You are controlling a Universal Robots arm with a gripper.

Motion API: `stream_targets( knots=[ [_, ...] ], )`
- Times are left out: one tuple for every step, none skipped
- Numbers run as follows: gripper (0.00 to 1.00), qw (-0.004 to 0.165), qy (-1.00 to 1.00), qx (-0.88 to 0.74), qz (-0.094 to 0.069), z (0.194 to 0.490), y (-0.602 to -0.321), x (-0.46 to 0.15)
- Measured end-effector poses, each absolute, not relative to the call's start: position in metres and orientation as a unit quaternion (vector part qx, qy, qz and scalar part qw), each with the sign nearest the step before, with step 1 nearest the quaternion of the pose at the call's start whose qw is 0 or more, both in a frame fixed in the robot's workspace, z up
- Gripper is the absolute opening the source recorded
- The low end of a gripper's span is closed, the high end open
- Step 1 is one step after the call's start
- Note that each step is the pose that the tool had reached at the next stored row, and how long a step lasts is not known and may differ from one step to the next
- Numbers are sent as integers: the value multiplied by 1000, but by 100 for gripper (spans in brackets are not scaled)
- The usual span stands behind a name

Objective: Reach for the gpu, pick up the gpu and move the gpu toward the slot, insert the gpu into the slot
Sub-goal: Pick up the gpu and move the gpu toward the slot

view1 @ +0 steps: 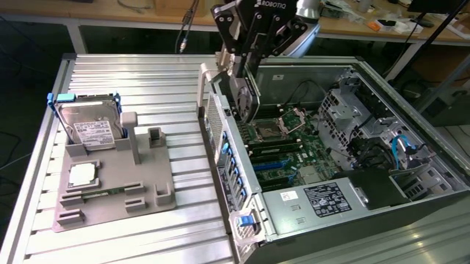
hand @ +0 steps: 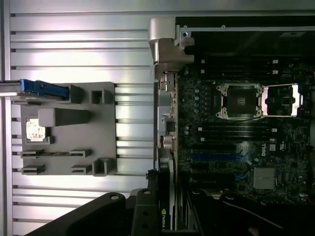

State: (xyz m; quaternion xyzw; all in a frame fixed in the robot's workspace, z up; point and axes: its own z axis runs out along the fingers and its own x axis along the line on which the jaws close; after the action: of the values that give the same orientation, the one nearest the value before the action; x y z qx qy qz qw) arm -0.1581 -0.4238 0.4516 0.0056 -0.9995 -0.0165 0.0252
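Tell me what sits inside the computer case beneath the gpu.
The green motherboard: processor socket, black memory strips, blue slot. The held gpu covers the part of the board behind it.

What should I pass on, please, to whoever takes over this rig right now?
The claw is shut on the gpu, held on edge above the open case.
The slot, blue on the motherboard, is bare, and the gpu is apart from it.
Done: reach and pickup.
Left: the gpu is not yet in the slot.
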Motion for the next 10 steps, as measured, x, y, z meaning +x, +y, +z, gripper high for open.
stream_targets(
  knots=[
    [27,26,-1000,6,-16,452,-424,-156],
    [27,26,-1000,6,-17,452,-424,-154],
    [27,26,-1000,6,-17,452,-424,-151],
    [27,27,-999,6,-17,452,-424,-149],
    [27,27,-999,6,-17,452,-424,-146],
    [27,27,-999,6,-17,452,-424,-144],
    [27,28,-999,5,-17,452,-424,-142],
    [27,28,-999,6,-17,452,-424,-139],
    [27,28,-999,6,-17,452,-424,-137],
    [27,28,-999,6,-17,452,-424,-135]
  ],
)
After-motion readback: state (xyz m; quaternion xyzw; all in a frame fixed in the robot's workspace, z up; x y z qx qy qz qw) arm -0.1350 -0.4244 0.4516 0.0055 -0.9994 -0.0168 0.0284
